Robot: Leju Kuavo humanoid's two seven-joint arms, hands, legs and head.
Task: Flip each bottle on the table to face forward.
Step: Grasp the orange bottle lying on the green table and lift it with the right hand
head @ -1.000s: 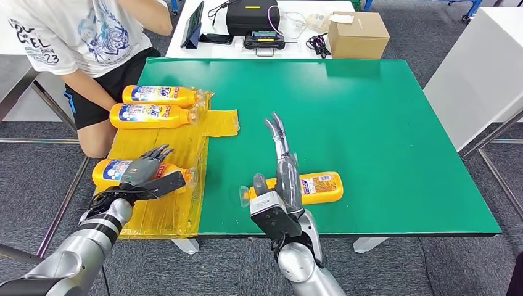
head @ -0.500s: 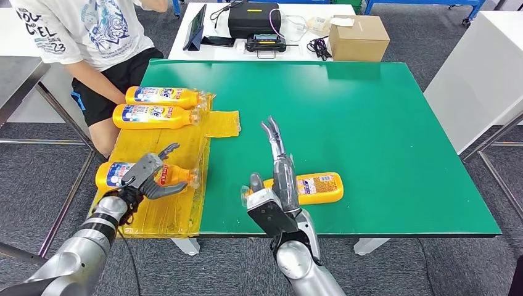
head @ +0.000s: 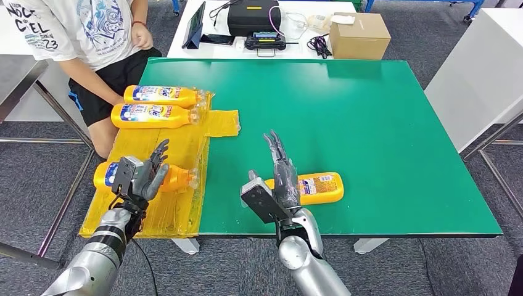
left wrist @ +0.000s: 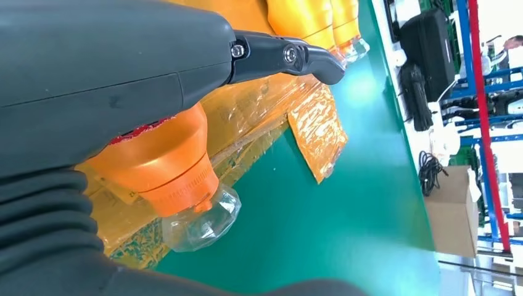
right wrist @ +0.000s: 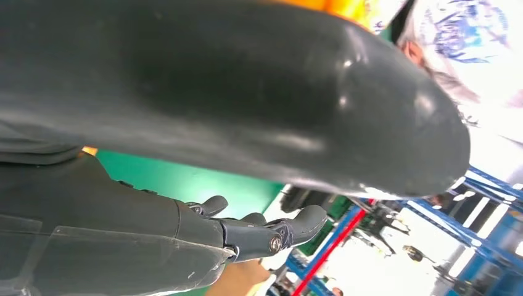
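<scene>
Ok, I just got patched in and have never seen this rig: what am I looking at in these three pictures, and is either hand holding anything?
It is a humanoid robot with two silver arms. The wide picture is from its head, looking down at a green table. The other two come from cameras at its wrists, turned on their side.

Four orange bottles lie flat: two far ones and a near one on a yellow sheet, plus one on bare green.

The left hand hovers, fingers spread, over the near bottle. The right hand, fingers straight, is over the fourth. Neither grips anything. A person sits at the far left corner.
</scene>
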